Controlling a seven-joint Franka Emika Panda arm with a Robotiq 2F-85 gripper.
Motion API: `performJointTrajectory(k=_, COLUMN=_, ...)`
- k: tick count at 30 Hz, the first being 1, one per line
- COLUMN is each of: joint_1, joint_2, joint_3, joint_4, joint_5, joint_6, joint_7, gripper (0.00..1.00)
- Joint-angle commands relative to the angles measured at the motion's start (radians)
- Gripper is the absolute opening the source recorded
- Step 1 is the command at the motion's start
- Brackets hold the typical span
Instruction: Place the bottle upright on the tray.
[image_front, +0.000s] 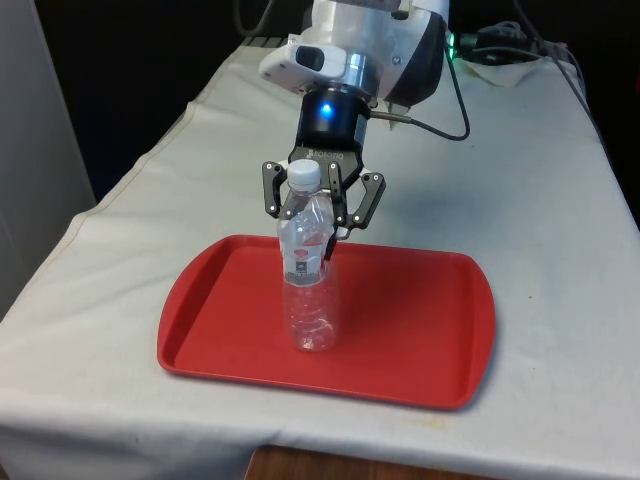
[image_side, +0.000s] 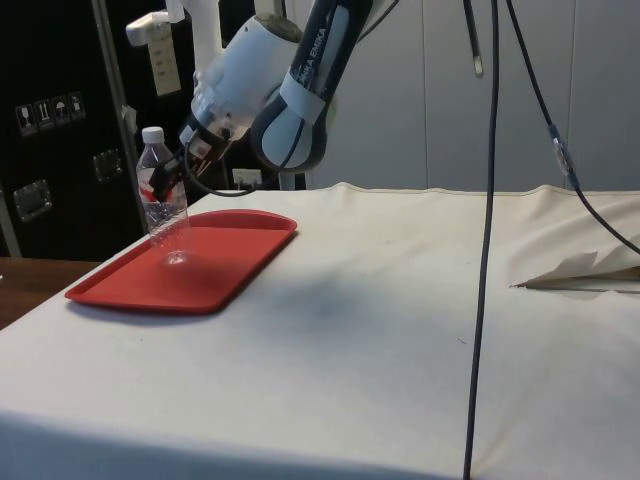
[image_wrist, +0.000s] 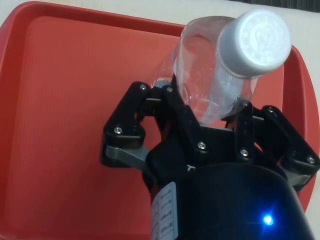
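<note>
Clear plastic water bottle with a white screw cap (image_front: 310, 265) stands upright on the flat red plastic tray with a raised rim (image_front: 420, 390), base on the tray floor, a bit toward the front view's left of centre. Tray sits on the white-cloth counter (image_front: 540, 200) near its front edge.

Black two-finger gripper (image_front: 322, 205) is behind the bottle's upper body, just under the cap. Wrist view: fingers (image_wrist: 176, 112) sit either side of the bottle's shoulder with only a small gap between them. Reads as clamped, not yet apart.

Why this layout, my read: the high hold near the neck keeps the base free to land flat and keeps the fingers off the tray rim. Arm comes in tilted from the far side, so the gripper has a clear exit path back and up without sweeping the bottle.

Bottle: transparent, thin-walled, ribbed lower half, small label with red print around the middle. Looks empty or nearly so, which makes it light and easy to tip. Side view shows it vertical, no visible lean.

Placement looks done; what's left is opening the gripper, then a clean withdrawal.
</note>
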Motion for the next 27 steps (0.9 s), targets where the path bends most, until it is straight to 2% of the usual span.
performJointTrajectory(k=1, joint_1=-0.003, joint_2=0.002, joint_3=0.005, joint_4=0.004, joint_5=0.001, joint_6=-0.001, joint_7=0.002, gripper=0.17)
performJointTrajectory(k=2, joint_1=-0.003, joint_2=0.003, joint_3=0.005, joint_4=0.005, joint_5=0.001, joint_6=-0.002, joint_7=0.003, gripper=0.18)
performJointTrajectory(k=5, joint_1=-0.002, joint_2=0.003, joint_3=0.004, joint_4=0.006, joint_5=0.001, joint_6=-0.002, joint_7=0.003, gripper=0.33)
performJointTrajectory(k=7, joint_1=0.000, joint_2=0.000, joint_3=0.000, joint_4=0.002, joint_5=0.000, joint_6=-0.001, joint_7=0.001, gripper=0.47)
performJointTrajectory(k=8, joint_1=-0.002, joint_2=0.004, joint_3=0.004, joint_4=0.006, joint_5=0.001, joint_6=-0.002, joint_7=0.003, gripper=0.47)
performJointTrajectory(k=11, joint_1=-0.002, joint_2=0.004, joint_3=0.004, joint_4=0.007, joint_5=0.001, joint_6=-0.002, joint_7=0.003, gripper=0.67)
performJointTrajectory(k=12, joint_1=-0.002, joint_2=0.004, joint_3=0.004, joint_4=0.007, joint_5=0.001, joint_6=-0.002, joint_7=0.004, gripper=0.80)
performJointTrajectory(k=15, joint_1=-0.002, joint_2=0.004, joint_3=0.004, joint_4=0.007, joint_5=0.001, joint_6=-0.002, joint_7=0.004, gripper=0.98)
performJointTrajectory(k=27, joint_1=0.001, joint_2=0.000, joint_3=-0.001, joint_4=0.002, joint_5=0.000, joint_6=-0.002, joint_7=0.002, gripper=1.00)
